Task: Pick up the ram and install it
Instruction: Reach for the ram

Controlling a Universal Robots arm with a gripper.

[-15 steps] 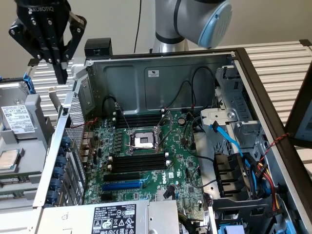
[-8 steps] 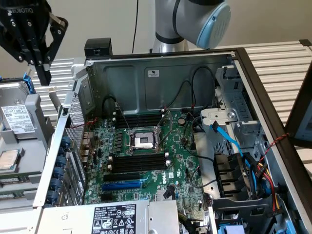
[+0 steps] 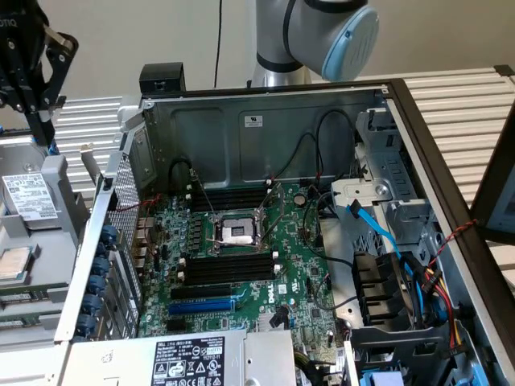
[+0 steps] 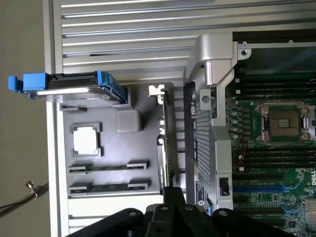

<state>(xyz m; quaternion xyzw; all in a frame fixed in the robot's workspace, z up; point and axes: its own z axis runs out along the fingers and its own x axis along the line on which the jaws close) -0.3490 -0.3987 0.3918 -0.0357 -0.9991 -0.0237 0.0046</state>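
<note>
The black gripper [image 3: 39, 121] hangs closed and empty above the grey plastic tray [image 4: 143, 148]. The tray sits on the pale slatted table [image 4: 123, 29] beside the open metal computer case [image 3: 241, 145], at the exterior view's left. The ram [image 4: 108, 167], a long thin green circuit-board stick, lies toward the tray's end farthest from the blue-railed hard drive [image 4: 69, 91]. Another such stick [image 4: 108, 186] lies parallel to it, nearer that edge. The ram is probably light, stiff and fragile, best pinched mid-length across its thin faces, sparing the chips. The 2 sticks lie near each other and the case wall rises just beside the tray, so room looks tight.
</note>
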